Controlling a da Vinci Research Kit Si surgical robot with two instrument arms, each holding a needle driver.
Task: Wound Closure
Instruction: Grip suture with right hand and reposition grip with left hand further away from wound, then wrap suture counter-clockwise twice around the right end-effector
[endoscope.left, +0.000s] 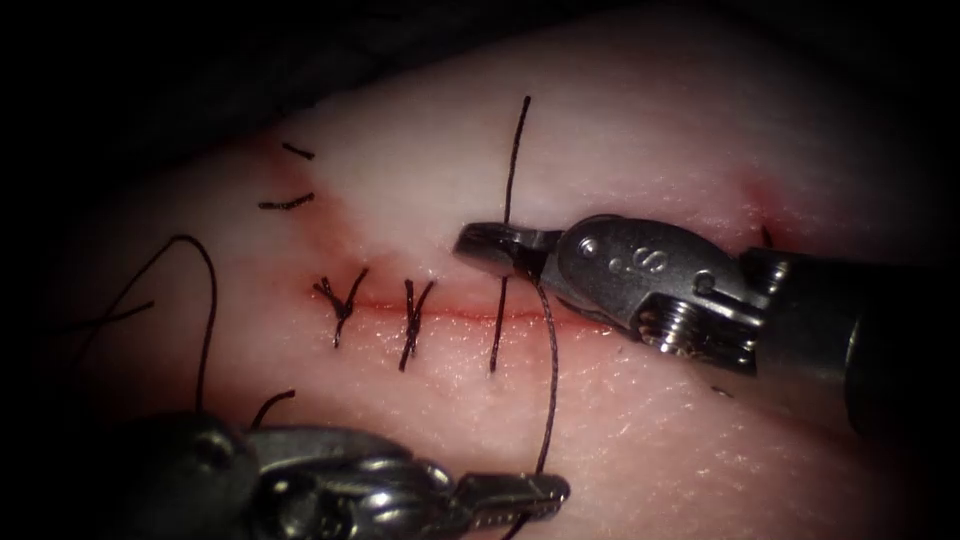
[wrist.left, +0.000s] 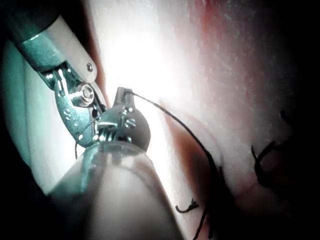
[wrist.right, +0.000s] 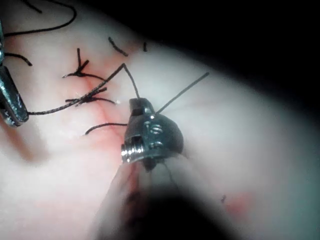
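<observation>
- Thread (endoscope.left: 551, 380) is what both tools grasp at this moment; it runs from the right tool (endoscope.left: 490, 245) down across the cut (endoscope.left: 470, 313) to the left tool (endoscope.left: 535, 492).
- Right tool: its jaws are clenched on the thread just above the cut, on the upper lip of the wound. From there one free end goes up over the tissue (endoscope.left: 620, 130).
- Left tool: its jaws are clenched on the same strand, below the cut near the front edge of the endoscope view.
- Between them a third stitch (endoscope.left: 498, 335) crosses the cut. I judge it is not yet knotted, because no knot sits on it.
- Farther left along the cut, two stitches (endoscope.left: 340, 300) already carry knots with short cut tails, so this part seems closed.
- To the right, under the right tool, the cut continues and looks still open.
- Needle: I cannot find it anywhere.
- Red fluid (endoscope.left: 330, 225) stains the tissue around the left end.
</observation>
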